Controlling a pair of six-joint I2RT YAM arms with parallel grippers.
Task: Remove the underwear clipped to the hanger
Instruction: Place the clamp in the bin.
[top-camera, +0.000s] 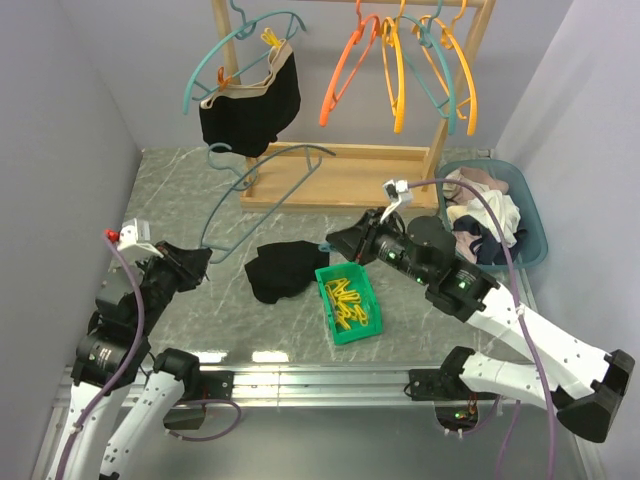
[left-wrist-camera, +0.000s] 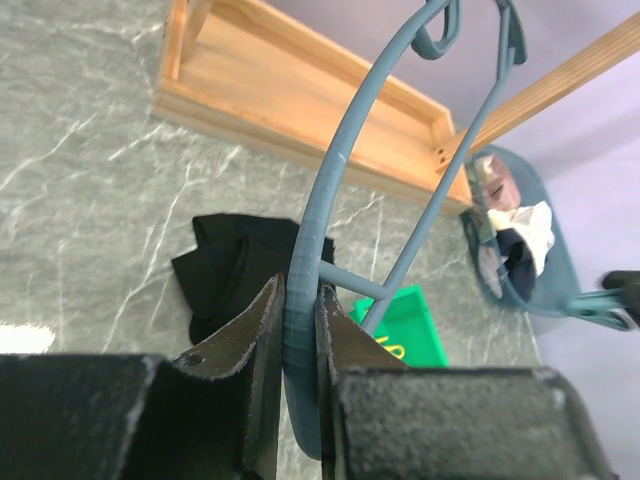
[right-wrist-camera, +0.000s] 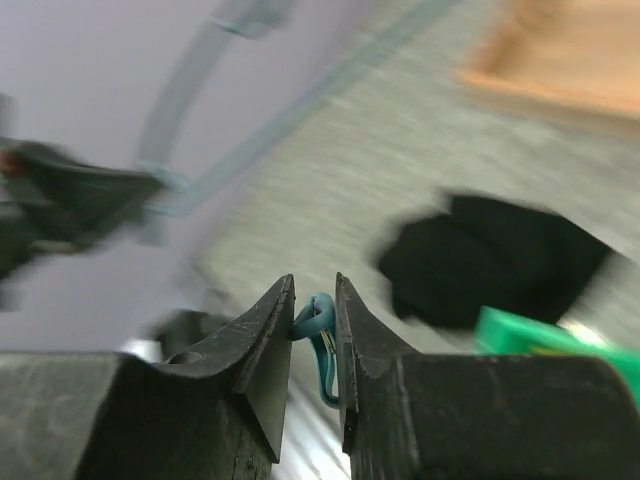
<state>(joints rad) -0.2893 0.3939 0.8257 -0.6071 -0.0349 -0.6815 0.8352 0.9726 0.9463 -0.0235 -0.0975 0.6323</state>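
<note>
Up on the rack (top-camera: 340, 180), the clipped underwear (top-camera: 250, 105) waits; the loose underwear (top-camera: 283, 268) lies beside the green bin (top-camera: 326, 305). The left gripper (left-wrist-camera: 298, 300) clamps the bare teal hanger (left-wrist-camera: 338, 170). The right gripper (right-wrist-camera: 315, 300) pinches a teal clip (right-wrist-camera: 322, 335) (best released squarely over the bin).

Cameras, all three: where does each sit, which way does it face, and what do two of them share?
Top external: above and behind the bases, looking down on the table and rack; left arm and right arm show.
Left wrist: on the left arm, facing the rack's base; left claw pinches a teal hanger.
Right wrist: on the right arm, blurred, facing leftward; right claw pinches a small teal piece.
Shared: both wrist views show the black underwear lying on the table and the green bin.
</note>
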